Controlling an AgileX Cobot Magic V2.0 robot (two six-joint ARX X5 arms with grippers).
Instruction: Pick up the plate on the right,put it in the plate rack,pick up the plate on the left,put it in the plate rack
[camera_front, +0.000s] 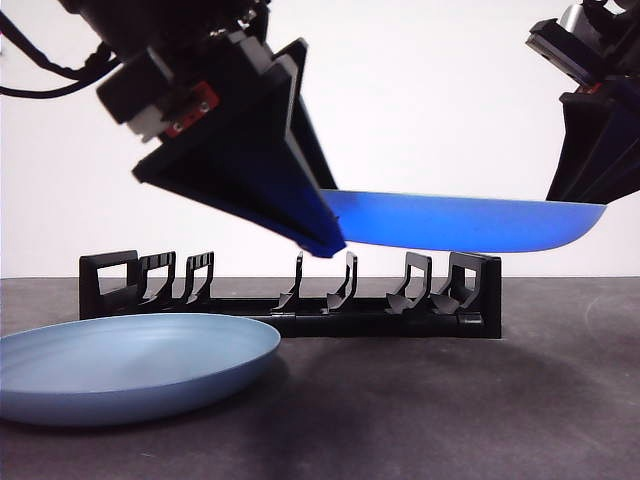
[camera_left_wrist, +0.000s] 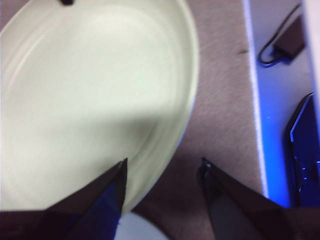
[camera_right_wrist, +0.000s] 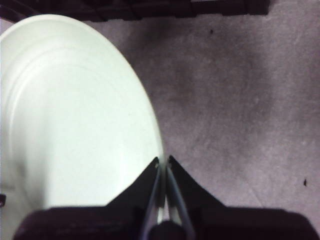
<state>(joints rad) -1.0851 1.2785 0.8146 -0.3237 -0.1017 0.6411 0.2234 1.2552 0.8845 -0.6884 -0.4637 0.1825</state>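
R arm: my right pincer (camera_right_wrist: 162, 161) is clenched on the rim of the round deep-blue plastic plate (camera_front: 470, 222); the two black jaws are pressed together with the thin rim edge between them. The wrist cam renders the plate as pale, washed-out white.

Plate pos.: in the air, approx. level, above the long low black plastic plate rack (camera_front: 300, 320) and clear of the prongs, not touching. In the front view my R jaws hang at the plate's right end.

L arm: my left pincer (camera_left_wrist: 164, 162) is released, jaws wide apart, at the opposite rim of the same plate. One jaw lies over the plate face, the other is beyond the rim over the dark grey table top (camera_front: 450, 400). Contact w/ plate: can't tell.

Second item: a round light-blue plate (camera_front: 130, 360) lies flat on the table, front-left of the rack, near it
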